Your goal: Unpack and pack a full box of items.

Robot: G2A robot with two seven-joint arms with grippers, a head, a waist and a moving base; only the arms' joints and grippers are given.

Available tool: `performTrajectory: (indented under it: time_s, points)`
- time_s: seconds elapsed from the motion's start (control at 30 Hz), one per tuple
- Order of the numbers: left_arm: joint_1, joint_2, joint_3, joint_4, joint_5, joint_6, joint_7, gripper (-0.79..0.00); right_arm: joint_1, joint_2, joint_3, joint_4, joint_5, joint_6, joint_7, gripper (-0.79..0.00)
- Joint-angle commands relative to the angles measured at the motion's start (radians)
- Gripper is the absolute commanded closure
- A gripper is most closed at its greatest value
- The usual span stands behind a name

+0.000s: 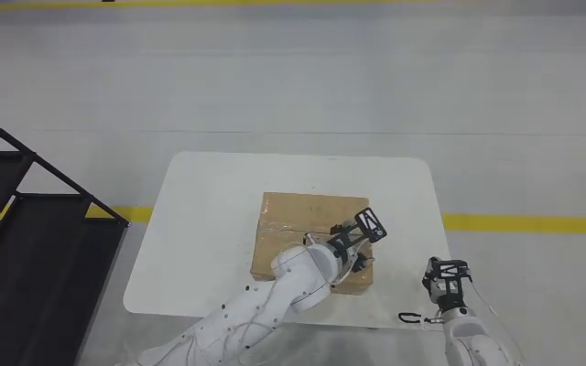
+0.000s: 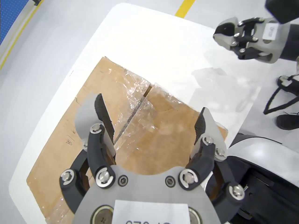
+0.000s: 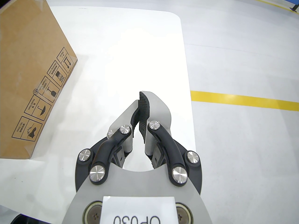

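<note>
The cardboard box stands near the middle of the white table, toward its near edge, with its 2 top flaps lying shut. Wrinkled clear tape runs along the seam between the flaps. The left gripper hangs over the box's right half with its fingers set wide apart and nothing between them; whether they touch the cardboard cannot be told. In the top view the left arm crosses the middle of the box's near edge and hides that part of the lid. The right gripper sits over the table's near right corner, to the right of the box and apart from it, its fingers closed together on nothing. The side of the box facing it carries a column of printed handling symbols. Off the table, a black rack stands on the floor to the left, and a yellow floor line passes behind the table.
</note>
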Motion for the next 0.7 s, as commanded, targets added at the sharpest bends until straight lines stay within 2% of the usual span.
performTrajectory:
  time_s: [0.0, 0.07, 0.23, 0.43, 0.6, 0.67]
  points:
    - [-0.017, -0.010, 0.015, 0.024, 0.033, 0.008, -0.021, -0.727, -0.002, -0.001, 0.000, -0.001, -0.002, -0.002, 0.001, 0.000]
    - [-0.033, -0.017, 0.032, 0.048, 0.089, 0.008, -0.043, -0.693, -0.004, -0.001, 0.003, -0.002, -0.004, -0.003, -0.001, 0.000]
    - [-0.049, -0.036, 0.039, 0.082, 0.123, 0.027, -0.063, -0.680, -0.009, -0.003, 0.009, 0.000, -0.005, -0.006, -0.003, 0.000]
    - [-0.049, -0.055, 0.041, 0.098, 0.137, 0.034, -0.070, -0.597, -0.008, -0.005, 0.012, 0.000, -0.005, -0.008, -0.006, 0.000]
    - [-0.045, -0.069, 0.041, 0.105, 0.150, 0.033, -0.082, -0.403, -0.004, -0.008, 0.010, 0.001, -0.004, -0.009, -0.006, 0.000]
    - [-0.045, -0.073, 0.039, 0.111, 0.156, 0.029, -0.085, -0.360, -0.003, -0.009, 0.010, 0.003, -0.004, -0.008, -0.006, 0.000]
